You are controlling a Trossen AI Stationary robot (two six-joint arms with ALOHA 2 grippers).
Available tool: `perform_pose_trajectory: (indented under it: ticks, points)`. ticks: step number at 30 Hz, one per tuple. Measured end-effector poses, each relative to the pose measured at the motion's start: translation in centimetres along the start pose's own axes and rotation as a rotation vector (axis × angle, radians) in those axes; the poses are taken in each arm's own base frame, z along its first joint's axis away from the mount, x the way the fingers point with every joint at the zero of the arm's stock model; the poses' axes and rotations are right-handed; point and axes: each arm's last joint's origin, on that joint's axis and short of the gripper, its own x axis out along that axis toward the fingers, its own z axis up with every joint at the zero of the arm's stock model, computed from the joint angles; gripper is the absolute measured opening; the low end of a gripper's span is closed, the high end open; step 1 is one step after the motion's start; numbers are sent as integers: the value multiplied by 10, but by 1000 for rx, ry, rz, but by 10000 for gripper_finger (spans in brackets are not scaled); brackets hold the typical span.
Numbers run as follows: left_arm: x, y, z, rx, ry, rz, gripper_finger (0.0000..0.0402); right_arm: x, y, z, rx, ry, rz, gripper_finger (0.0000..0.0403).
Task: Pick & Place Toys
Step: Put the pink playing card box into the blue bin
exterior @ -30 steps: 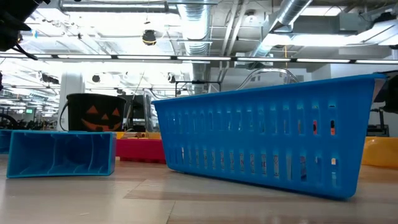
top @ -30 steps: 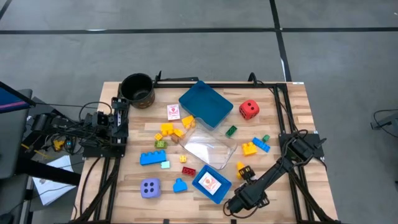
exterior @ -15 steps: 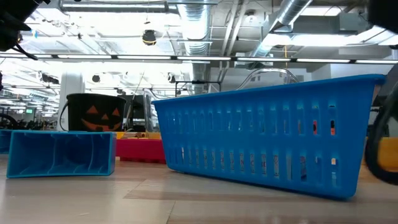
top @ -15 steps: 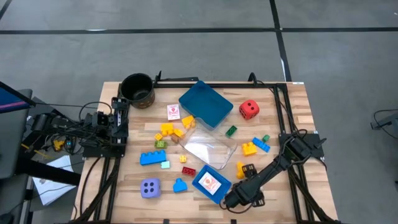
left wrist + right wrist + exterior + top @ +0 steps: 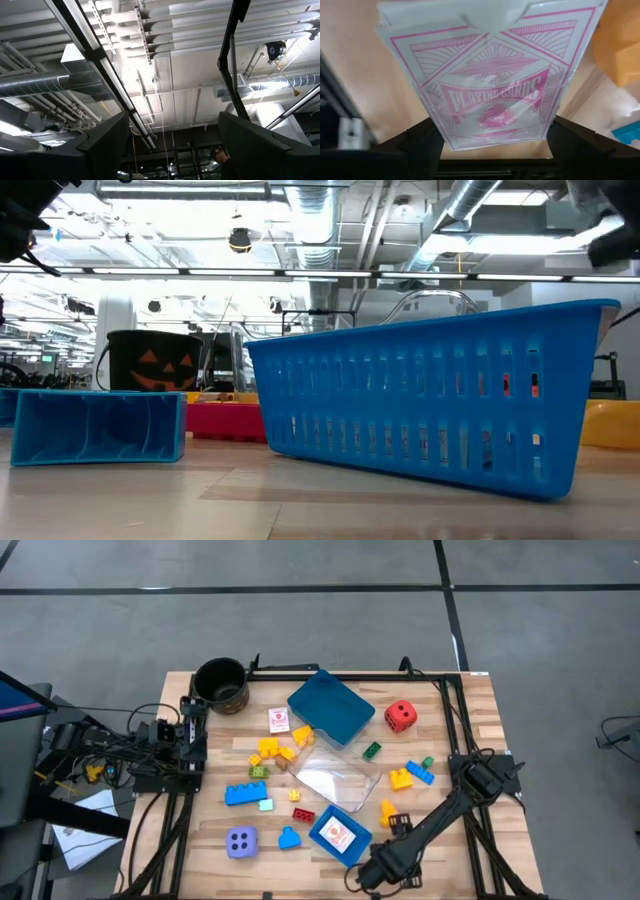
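A white card pack with red print (image 5: 492, 85) fills the right wrist view, with my right gripper (image 5: 495, 150) shut on it. In the high view that gripper (image 5: 372, 875) hangs near the table's front edge, just right of a small blue tray (image 5: 318, 840) that holds another card (image 5: 338, 834). A third card (image 5: 278, 720), a red die (image 5: 400, 717), a lavender die (image 5: 240, 841) and loose bricks such as a blue one (image 5: 246, 794) lie on the wood. My left gripper (image 5: 170, 150) is open, pointing up at the ceiling, folded back at the table's left edge (image 5: 185, 740). My right gripper pinches the card pack between its two fingers, one on each side edge (image 5: 451, 135) near the pack's lower end. The fingers slant steeply down from above. The pack is lifted clear of the wood, its printed face turned toward the wrist camera.
A large blue tray (image 5: 330, 708) and a clear lid (image 5: 340, 780) lie mid-table. A dark round pot (image 5: 221, 685) stands at the far left. An orange brick (image 5: 387, 808) and yellow and blue bricks (image 5: 408, 776) lie beside the right arm.
My right gripper has risen from the table and drifted a little toward the near edge and the small blue tray, and its wrist has rolled. In the low view it has climbed from the right edge to the top right corner.
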Motion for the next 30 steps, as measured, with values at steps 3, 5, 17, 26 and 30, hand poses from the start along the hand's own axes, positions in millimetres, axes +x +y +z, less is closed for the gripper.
perform_pose_trajectory:
  ticks: [3,5,17,26,30]
  points:
    - [0,0,0,0,0,0,301,-15,4,2,48,-80,8,302]
    - [0,0,0,-1,0,0,301,-23,5,4,84,-130,15,302]
    - [0,0,0,-1,0,0,301,-55,-23,37,402,-313,158,302]
    - [0,0,0,-1,0,0,301,-67,-40,64,504,-416,348,302]
    - [0,0,0,-1,0,0,301,-68,-49,67,549,-404,363,302]
